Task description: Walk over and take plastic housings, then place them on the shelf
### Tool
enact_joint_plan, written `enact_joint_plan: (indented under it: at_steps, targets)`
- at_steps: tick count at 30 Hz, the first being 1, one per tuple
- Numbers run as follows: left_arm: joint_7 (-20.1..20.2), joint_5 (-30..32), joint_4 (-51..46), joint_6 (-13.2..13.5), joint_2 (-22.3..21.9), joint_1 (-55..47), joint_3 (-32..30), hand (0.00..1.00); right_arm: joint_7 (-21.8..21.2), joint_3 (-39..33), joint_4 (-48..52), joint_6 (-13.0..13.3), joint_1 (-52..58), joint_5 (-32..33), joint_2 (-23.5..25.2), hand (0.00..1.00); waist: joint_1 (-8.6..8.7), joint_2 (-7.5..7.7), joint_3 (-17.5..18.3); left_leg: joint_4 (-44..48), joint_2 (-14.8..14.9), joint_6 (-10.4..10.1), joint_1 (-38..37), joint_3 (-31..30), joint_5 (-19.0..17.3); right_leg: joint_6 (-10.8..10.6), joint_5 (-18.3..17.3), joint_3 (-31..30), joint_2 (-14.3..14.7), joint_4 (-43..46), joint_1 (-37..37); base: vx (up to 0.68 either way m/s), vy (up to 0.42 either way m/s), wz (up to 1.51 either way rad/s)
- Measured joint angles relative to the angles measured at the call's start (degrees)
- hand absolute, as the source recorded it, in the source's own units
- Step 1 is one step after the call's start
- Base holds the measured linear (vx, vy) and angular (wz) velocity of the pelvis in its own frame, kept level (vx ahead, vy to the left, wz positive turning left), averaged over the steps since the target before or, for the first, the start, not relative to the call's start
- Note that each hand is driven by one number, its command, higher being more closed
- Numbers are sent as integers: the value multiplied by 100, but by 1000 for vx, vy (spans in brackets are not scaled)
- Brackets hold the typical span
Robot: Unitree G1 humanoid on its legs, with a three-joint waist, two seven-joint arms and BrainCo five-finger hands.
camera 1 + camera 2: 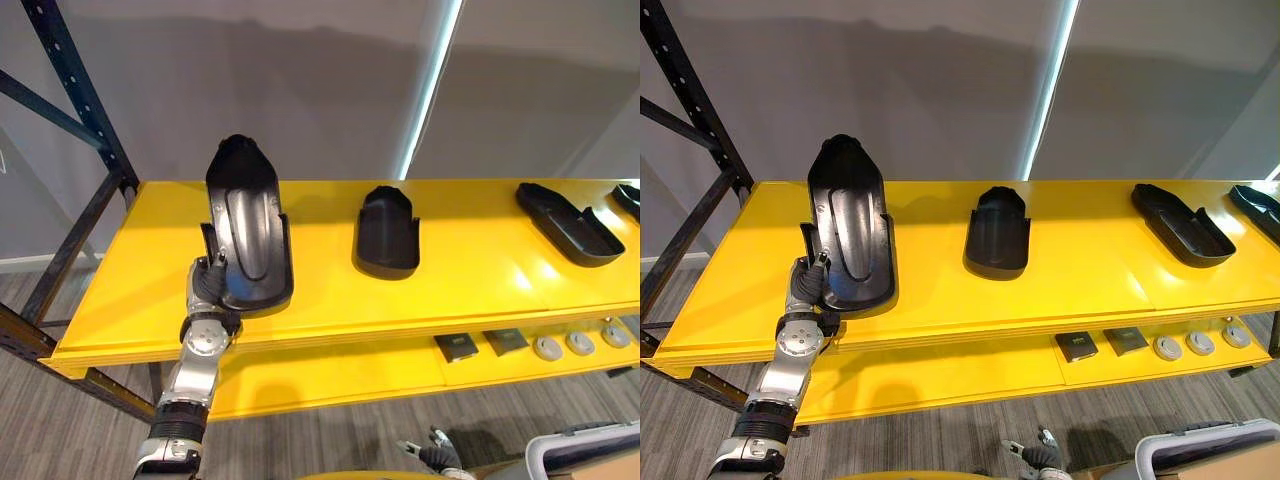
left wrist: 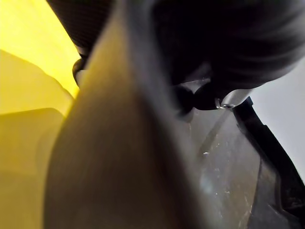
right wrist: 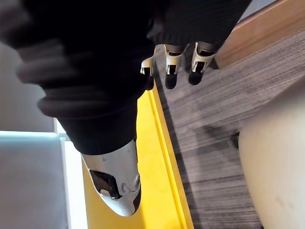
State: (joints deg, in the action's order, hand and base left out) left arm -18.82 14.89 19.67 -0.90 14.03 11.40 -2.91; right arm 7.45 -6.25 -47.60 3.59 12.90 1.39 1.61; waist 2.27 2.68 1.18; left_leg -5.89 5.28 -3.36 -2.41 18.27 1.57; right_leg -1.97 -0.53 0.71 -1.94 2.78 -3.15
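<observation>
Long housing [image 1: 248, 235] stands tilted at the shelf's [image 1: 470, 290] left end. The left hand [image 1: 208, 285] apparently clasps its near end; fingers partly hidden. Short housing [image 1: 388, 235] and flat housing [image 1: 568, 222] lie mid-shelf and right. Right hand [image 3: 170, 62] hangs slack, empty. Release outstanding.

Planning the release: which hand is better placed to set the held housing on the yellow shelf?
Left. The left hand grips the black housing at the yellow shelf; the right hand hangs near the floor.
</observation>
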Motion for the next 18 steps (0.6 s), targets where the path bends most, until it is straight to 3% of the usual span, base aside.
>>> enact_joint_plan:
  at_steps: [9,10,18]
  targets:
    - [-23,162,843,-139,90,636,-119,100,1,-72,-24,36,-87,0,8,0,2,50,-158,-2,-69,30,-12,7,29,-13,38,-32,-5,-182,101,25,4,0]
    - [-27,162,855,-142,94,638,-140,0,1,-73,-32,36,-95,-1,6,0,4,50,-159,-2,-71,30,-12,12,28,-13,39,-32,-2,-192,105,76,-3,0]
    - [-138,171,1155,-162,316,1174,-188,0,1,-95,-57,41,-184,-3,-24,0,3,34,-326,-3,-51,27,-31,74,27,5,50,-87,59,-203,106,31,-14,-4]
